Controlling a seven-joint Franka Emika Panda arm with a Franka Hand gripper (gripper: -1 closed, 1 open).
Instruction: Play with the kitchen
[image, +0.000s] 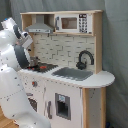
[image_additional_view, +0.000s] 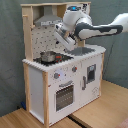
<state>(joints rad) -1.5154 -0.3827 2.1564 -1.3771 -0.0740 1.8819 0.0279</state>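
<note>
- The arm (image_additional_view: 95, 30) is hanging over the kitchen (image_additional_view: 60, 85) stovetop (image_additional_view: 55, 59); nothing visibly handled yet.
- The gripper (image_additional_view: 66, 42) is pointing down beside the pot (image_additional_view: 48, 56); finger state cannot be told.

— Which colours are shown on the kitchen (image_additional_view: 60, 85)?
— White panels framed in light wood, with a pale brick-patterned back wall (image: 62, 50).
— And the fittings?
— Red rings are seen on the stovetop (image: 42, 66); the sink (image: 72, 73) is grey, the faucet (image: 84, 59) black.
</note>
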